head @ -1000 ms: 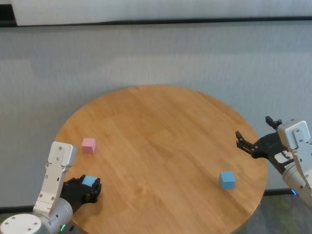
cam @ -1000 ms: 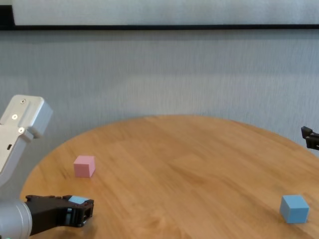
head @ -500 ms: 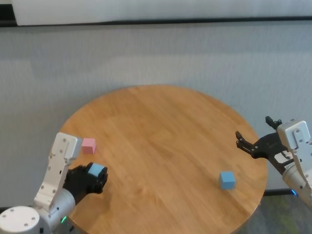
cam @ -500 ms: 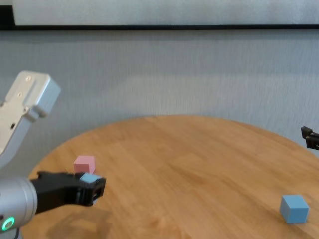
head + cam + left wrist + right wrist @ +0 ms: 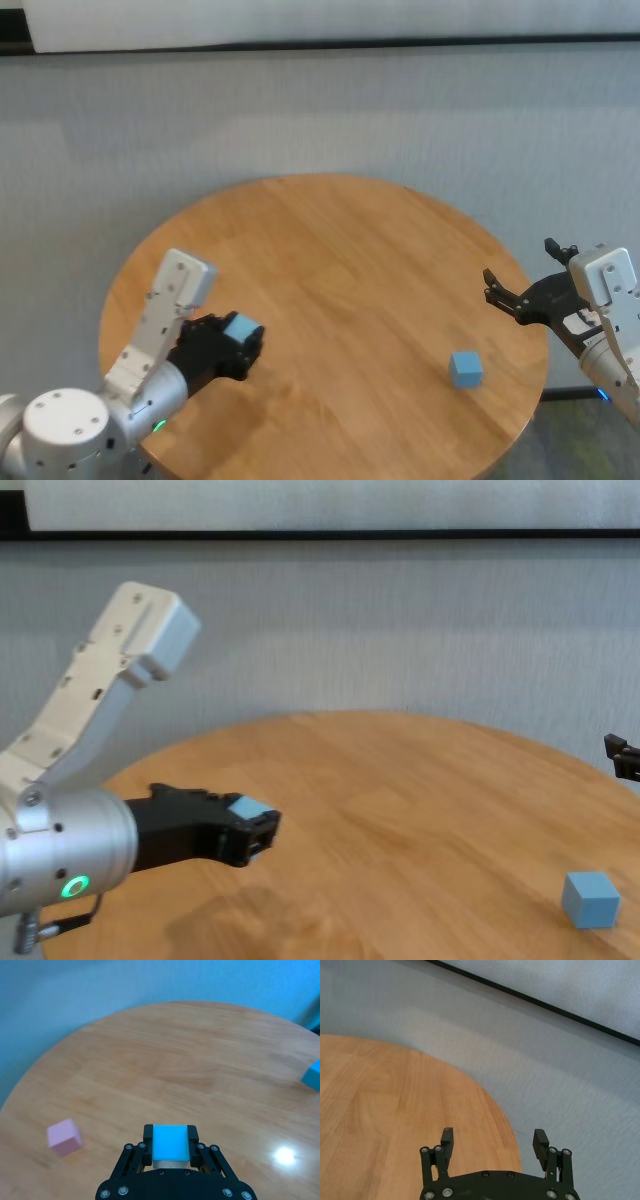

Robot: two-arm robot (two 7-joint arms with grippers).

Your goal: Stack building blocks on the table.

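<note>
Light blue and matte, the carried cube [image 5: 170, 1143] sits clamped between the fingers of the left gripper [image 5: 243, 342], which hangs clear above the wood-grain table [image 5: 340, 260] on the robot's left side. From the wrist view the pink cube [image 5: 64, 1136] lies on the tabletop just off to one side of the gripper and a little ahead of it; the arm hides it from the head and chest views. Across to the right of the left gripper, the second light blue cube [image 5: 465, 368] rests alone on the table, near the right gripper [image 5: 512, 298], which waits at the table's rim with its fingers spread wide and nothing between them.

My guess is that the step in hand is carrying the held cube to a base block. To do it well, I would keep the cube level, bring it squarely over the chosen cube, match the edges, lower until the faces meet, and only then let go.

As for heading, a cube has no long axis; the held one shows a flat face upward, its sides lined up with the fingers, gripped on two opposite faces.
</note>
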